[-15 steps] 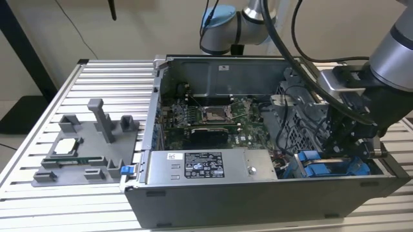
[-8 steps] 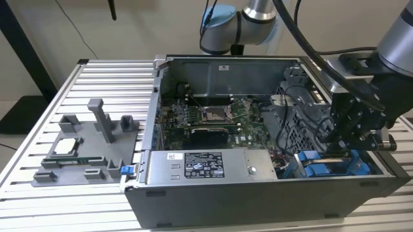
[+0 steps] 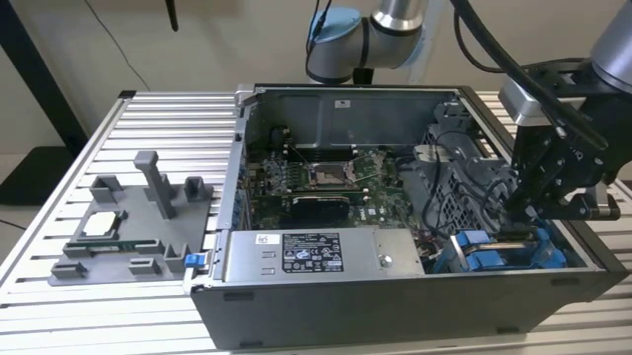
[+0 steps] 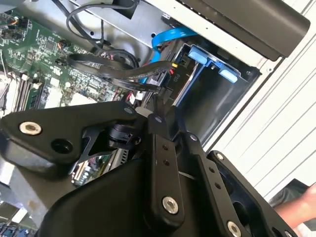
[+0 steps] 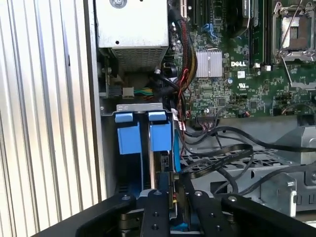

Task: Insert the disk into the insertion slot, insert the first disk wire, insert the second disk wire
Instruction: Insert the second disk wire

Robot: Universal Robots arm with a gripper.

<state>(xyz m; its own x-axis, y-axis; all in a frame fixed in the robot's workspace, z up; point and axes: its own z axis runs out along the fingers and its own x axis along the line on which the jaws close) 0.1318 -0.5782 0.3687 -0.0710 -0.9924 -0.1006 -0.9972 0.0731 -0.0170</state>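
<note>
gripper (image 3: 533, 211) | over disk (image 3: 499, 248) in bay | cables (image 5: 217, 158) beside

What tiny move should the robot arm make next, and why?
Probably ease the end effector slightly closer to the disk. The disk's blue carrier already sits in its bay, and the end effector is right at its edge, beside the loose black wires.

Beige wall (image 3: 217, 44) behind — slatted aluminium table (image 3: 158, 118), dark floor (image 3: 29, 174) at exterior view's left.
</note>
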